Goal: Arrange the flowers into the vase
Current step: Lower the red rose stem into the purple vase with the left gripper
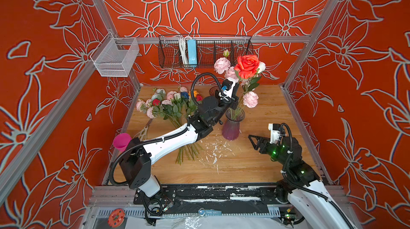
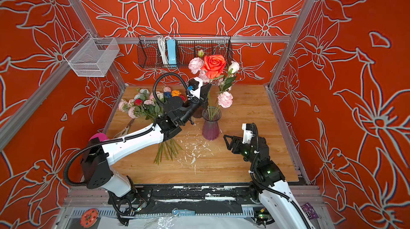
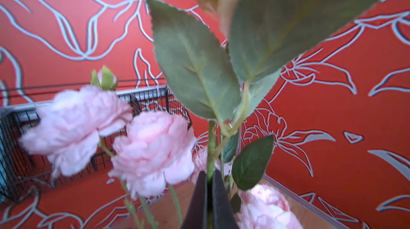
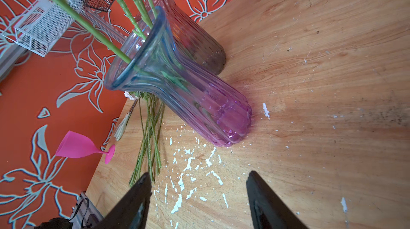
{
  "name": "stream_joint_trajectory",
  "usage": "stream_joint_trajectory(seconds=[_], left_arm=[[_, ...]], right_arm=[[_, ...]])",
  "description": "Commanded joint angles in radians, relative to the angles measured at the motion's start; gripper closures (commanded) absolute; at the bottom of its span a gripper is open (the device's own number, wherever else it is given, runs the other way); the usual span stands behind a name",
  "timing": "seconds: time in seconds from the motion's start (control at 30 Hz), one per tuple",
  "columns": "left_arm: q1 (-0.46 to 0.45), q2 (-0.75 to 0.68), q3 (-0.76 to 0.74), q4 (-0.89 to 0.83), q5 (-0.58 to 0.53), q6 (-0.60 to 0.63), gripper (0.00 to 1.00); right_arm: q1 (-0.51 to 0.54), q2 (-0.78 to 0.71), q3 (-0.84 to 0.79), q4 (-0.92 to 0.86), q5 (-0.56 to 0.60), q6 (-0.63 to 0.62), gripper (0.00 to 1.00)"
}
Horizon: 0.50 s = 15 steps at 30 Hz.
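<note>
Flowers (image 1: 170, 106) lie mostly in a bunch on the left of the table (image 1: 266, 114); a few stand in the vase (image 1: 233, 126). Left gripper (image 3: 207, 177) is closed tightly on the stem of the red rose (image 1: 246, 66), above the vase mouth. Right gripper (image 4: 197, 174) is empty, jaws wide apart, near the vase. The next move, I think, is to lower the stem deeper and then release.

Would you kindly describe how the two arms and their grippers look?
The left arm and right arm share white shells, black joints and black corrugated hoses. The left gripper and right gripper have black tapered fingers. Green lights dot the right arm.
</note>
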<state>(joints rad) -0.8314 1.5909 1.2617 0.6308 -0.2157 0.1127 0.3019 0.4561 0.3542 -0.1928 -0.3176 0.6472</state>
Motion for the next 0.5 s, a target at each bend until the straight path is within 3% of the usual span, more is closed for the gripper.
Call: stream_joint_trajectory(seconds=[0.0, 0.1, 0.17, 0.27, 0.33, 0.47], left_arm=[[-0.003, -0.031, -0.041, 0.012, -0.025, -0.074, 1.0], [-0.003, -0.043, -0.076, 0.003, -0.04, -0.098, 1.0], [-0.003, -0.049, -0.086, -0.017, -0.036, -0.109, 0.93], [-0.003, -0.061, -0.087, -0.083, -0.034, -0.124, 0.77], [-0.004, -0.072, -0.088, -0.129, -0.035, -0.129, 0.59], [-0.003, -0.105, -0.091, -0.27, -0.02, -0.15, 0.44]], right_arm=[[-0.003, 0.012, 0.023, -0.008, 0.023, -0.018, 0.3], [-0.002, 0.024, 0.024, -0.006, 0.024, -0.018, 0.3], [-0.003, 0.03, 0.027, -0.01, 0.026, -0.022, 0.3], [-0.003, 0.034, 0.039, -0.029, 0.045, -0.037, 0.3], [-0.003, 0.034, 0.047, -0.039, 0.054, -0.043, 0.3], [-0.003, 0.033, 0.053, -0.044, 0.055, -0.044, 0.3]])
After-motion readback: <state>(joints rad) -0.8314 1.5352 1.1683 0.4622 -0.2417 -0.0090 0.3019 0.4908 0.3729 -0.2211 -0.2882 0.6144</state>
